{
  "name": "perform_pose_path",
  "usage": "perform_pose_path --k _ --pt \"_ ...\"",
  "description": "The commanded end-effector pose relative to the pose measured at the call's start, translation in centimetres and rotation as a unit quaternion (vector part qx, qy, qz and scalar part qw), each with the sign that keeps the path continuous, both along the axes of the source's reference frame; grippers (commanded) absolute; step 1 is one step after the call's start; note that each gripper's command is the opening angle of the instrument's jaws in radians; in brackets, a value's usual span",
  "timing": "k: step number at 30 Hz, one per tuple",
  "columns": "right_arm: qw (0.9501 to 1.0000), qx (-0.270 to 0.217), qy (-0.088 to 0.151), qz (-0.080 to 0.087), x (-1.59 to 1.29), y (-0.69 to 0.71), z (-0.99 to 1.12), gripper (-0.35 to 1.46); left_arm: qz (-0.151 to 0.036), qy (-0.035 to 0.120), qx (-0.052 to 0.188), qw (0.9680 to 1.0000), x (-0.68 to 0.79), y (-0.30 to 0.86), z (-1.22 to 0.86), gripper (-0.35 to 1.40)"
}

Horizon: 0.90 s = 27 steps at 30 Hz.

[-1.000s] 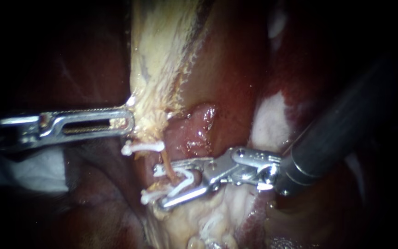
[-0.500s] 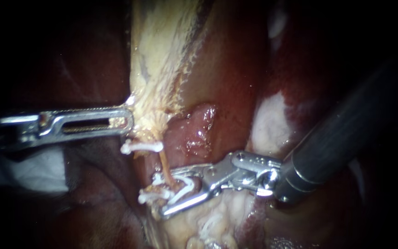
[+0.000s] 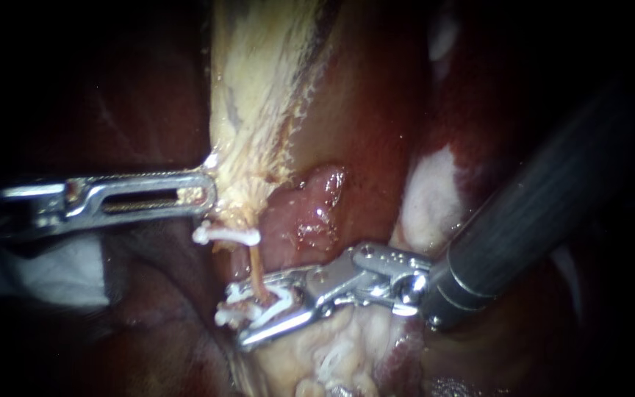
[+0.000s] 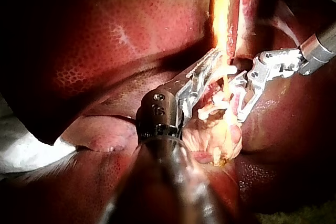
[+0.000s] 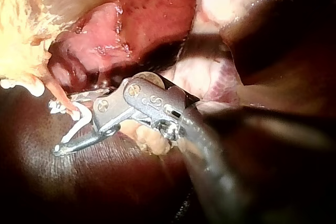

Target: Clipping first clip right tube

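While the endoscope view shows both instruments side-on, each wrist view adds something of its own; in the endoscope view the left instrument (image 3: 203,192) lies level at centre left with its slotted jaw flat to the camera, so only its tip is seen meeting the pale lower end of the gallbladder (image 3: 251,110); the left wrist view shows both toothed jaws closed on that pale tissue from two sides, with the liver (image 3: 361,140) dark red around it; the right instrument (image 3: 246,312) comes in from the right edge to lower centre, its jaws standing narrowly apart and holding a white loaded clip (image 3: 267,307) between them; the tube (image 3: 256,268), a thin orange strand, runs down from the gallbladder at centre frame, passes an upper clip (image 3: 227,235) set across it, and enters the gap of those jaws; the right wrist view shows this best, the strand dropping between the two jaws and touching the loaded clip's white leg; whether that clip's legs fully encircle the tube cannot be told in any view; the upper clip sits apart from the right instrument's jaws, nearer the left instrument's tip.
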State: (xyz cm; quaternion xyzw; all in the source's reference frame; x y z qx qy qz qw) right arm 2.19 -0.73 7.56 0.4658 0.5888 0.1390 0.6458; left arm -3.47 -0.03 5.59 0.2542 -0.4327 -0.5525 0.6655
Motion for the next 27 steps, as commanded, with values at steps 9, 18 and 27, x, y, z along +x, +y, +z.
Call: perform_pose_path --k 9,18,27 --pt "0.9994 0.006 -0.034 -0.010 -0.13 0.14 0.01 -0.35 0.000 0.000 0.000 1.0000 0.01 0.00 0.00 -0.35" --pt "0.9992 0.004 -0.038 -0.013 -0.13 0.14 0.00 -0.35 0.000 0.000 0.000 1.0000 0.01 0.00 0.01 -0.35" --pt "0.9992 0.004 -0.038 -0.014 -0.14 0.15 0.02 -0.35 0.000 0.000 0.000 1.0000 0.01 0.00 0.01 -0.35"
